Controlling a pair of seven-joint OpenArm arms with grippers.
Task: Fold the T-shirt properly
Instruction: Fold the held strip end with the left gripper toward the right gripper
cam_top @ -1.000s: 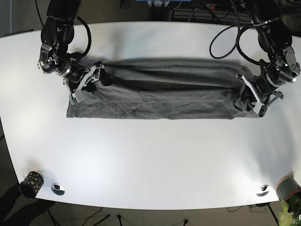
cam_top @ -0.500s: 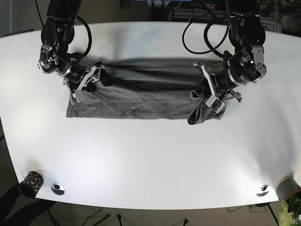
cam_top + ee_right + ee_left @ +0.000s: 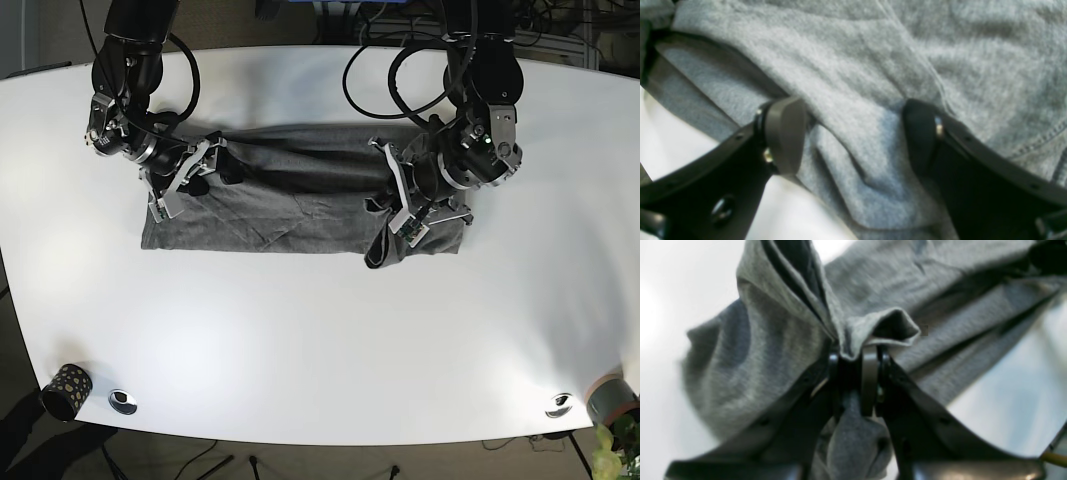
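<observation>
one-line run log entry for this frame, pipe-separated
phase: folding | left gripper: shut on T-shirt, end lifted over middle | right gripper: open, straddling other end | table: shirt partly flat

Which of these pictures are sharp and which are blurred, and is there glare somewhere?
Base view: sharp, evenly lit, with soft glare on the white table. Left wrist view: blurred throughout, the T-shirt smeared, the table washed out at the left edge. Right wrist view: fabric sharp, the right gripper fingers more blurred.
</observation>
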